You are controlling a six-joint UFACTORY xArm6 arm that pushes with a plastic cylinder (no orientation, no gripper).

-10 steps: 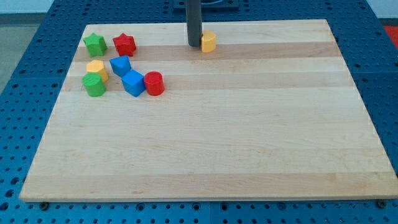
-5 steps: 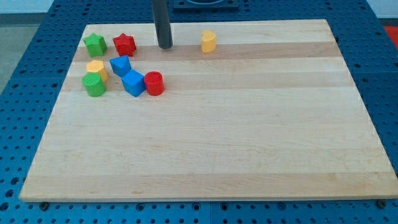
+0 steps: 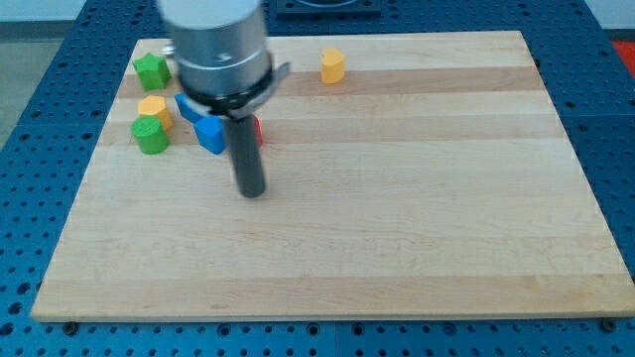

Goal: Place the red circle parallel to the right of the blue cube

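Red circle (image 3: 256,128) mostly hidden behind my rod, touching blue cube (image 3: 209,133) on its right | my tip (image 3: 253,192) on bare board just below both, apart | no jaws, plain rod | yellow block (image 3: 332,65) at top, well apart

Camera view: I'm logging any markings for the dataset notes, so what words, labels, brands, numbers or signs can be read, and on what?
None: no readable text, number or sign shows on the wooden board, the blue pegboard, the blocks such as the yellow block, or the arm above my tip.
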